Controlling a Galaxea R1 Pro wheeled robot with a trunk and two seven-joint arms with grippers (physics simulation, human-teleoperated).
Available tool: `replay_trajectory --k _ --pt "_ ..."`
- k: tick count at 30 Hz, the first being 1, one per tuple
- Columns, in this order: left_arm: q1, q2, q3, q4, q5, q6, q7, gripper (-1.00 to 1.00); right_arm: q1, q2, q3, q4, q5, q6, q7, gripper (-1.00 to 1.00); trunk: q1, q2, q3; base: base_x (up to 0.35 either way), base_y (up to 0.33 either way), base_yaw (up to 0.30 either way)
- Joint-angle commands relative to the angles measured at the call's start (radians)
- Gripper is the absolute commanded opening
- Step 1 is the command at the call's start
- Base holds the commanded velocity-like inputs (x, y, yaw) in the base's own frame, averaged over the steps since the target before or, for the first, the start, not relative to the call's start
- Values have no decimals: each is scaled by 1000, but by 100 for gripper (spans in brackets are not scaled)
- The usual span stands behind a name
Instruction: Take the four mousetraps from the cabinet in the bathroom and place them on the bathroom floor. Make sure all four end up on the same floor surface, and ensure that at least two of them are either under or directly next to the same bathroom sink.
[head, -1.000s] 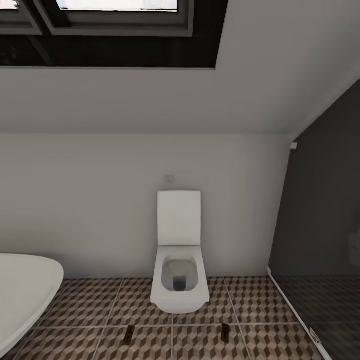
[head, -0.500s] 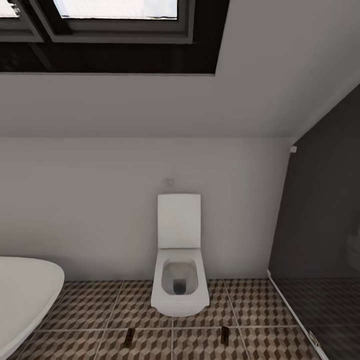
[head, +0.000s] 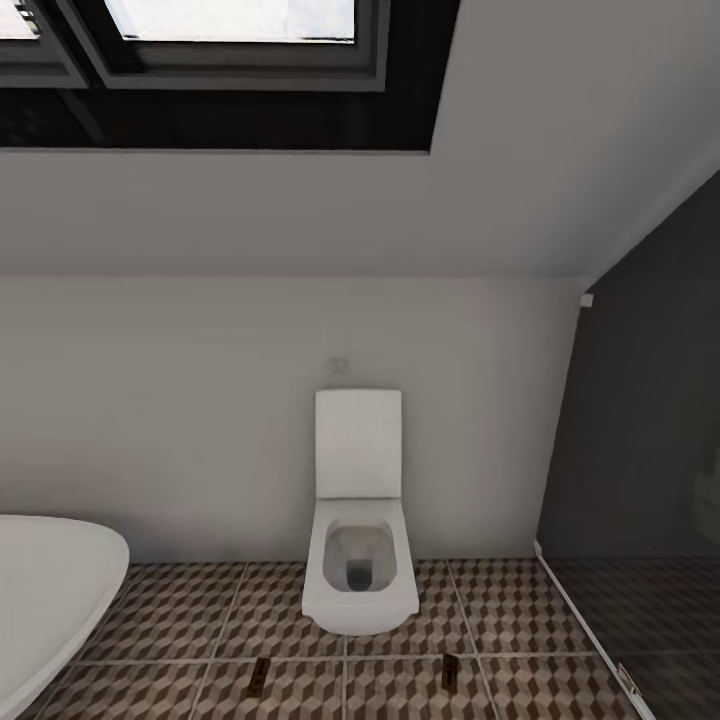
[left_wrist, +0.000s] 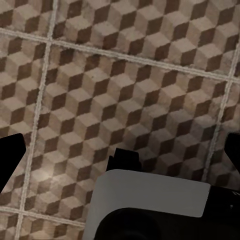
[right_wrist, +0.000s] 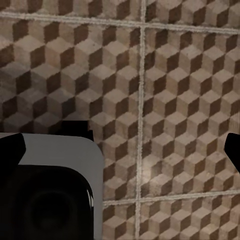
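2 mousetraps lie on the bathroom floor (head: 180, 610) at the bottom of the head view, the left mousetrap (head: 260, 676) and the right mousetrap (head: 450, 670) flanking the front of the white toilet (head: 359, 560) (bathtub (head: 50, 590) at lower left). Both wrist views look down on bare patterned tile. The left claw (left_wrist: 120, 155) and right claw (right_wrist: 120, 150) each have dark fingertips spread to the frame edges, gaping wide with nothing between them and no trap near either.

head: faces toilet (head: 358, 520) wall, far | wrists: close, looking down | shared: bathroom floor (head: 180, 620)
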Motion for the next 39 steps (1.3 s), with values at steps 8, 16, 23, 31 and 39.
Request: replay_trajectory --k 8,16,23,31,39 --pt "-1 2 1 -10 1 -4 2 100 -1 -4 -1 -1 13 -8 -4 100 0 -1 -1 0 0 0" --pt "-1 0 3 -16 1 -5 3 100 -1 1 0 -10 16 -10 -4 100 0 -1 -1 0 0 0" --pt "-1 -2 1 -15 -3 -3 3 100 -1 5 0 -12 16 -10 -4 100 0 -1 -1 0 0 0" --pt "-1 -5 0 -14 -5 -3 3 100 -1 6 -1 -13 14 -9 -4 100 0 -1 -1 0 0 0" --pt "-1 -9 0 -16 -6 -4 3 100 -1 6 0 -13 16 -9 -4 100 0 -1 -1 0 0 0"
